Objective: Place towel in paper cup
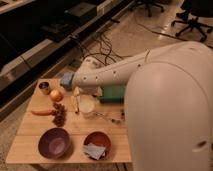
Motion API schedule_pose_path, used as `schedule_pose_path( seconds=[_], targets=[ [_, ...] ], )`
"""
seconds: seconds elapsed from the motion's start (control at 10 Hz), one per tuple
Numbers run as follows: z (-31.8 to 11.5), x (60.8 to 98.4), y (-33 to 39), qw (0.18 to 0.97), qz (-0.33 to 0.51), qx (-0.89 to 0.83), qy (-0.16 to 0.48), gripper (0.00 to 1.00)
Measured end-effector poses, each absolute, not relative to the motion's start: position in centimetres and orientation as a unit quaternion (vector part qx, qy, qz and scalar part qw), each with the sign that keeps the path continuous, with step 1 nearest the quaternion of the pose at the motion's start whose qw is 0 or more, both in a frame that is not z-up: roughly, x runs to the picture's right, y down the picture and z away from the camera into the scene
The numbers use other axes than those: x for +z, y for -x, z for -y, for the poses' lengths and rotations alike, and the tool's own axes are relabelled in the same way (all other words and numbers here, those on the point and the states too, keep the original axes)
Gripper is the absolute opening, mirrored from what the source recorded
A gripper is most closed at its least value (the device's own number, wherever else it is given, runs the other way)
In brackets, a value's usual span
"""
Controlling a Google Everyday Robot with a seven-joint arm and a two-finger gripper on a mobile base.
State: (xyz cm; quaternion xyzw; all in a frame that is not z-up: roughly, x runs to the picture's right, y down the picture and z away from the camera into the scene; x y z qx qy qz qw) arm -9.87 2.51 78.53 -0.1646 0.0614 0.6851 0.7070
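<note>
The towel [94, 151], a rumpled pale grey-blue cloth, lies inside the brown bowl [96, 138] at the table's front right. The white paper cup [87, 106] stands upright at the table's middle, just under my arm. My big white arm reaches in from the right across the back of the table. Its gripper [76, 89] is at the arm's left end, beside the blue block [66, 80] and above the banana, well away from the towel. The arm hides most of the gripper. It holds nothing that I can see.
On the wooden table [30, 145] stand a purple bowl [54, 142], a small metal cup [44, 87], an orange fruit [56, 95], a carrot [42, 112], grapes [60, 116], a banana [76, 104] and a green box [114, 93]. Cables lie on the floor behind.
</note>
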Motion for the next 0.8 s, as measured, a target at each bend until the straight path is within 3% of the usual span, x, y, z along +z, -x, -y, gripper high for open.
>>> schedule_pose_path(
  seconds=[0.7, 0.8],
  targets=[
    [-2.7, 76.8, 9.1, 0.698, -0.025, 0.680, 0.221, 0.80],
    [-2.6, 76.6, 9.5, 0.689, -0.029, 0.679, 0.253, 0.80]
  ],
)
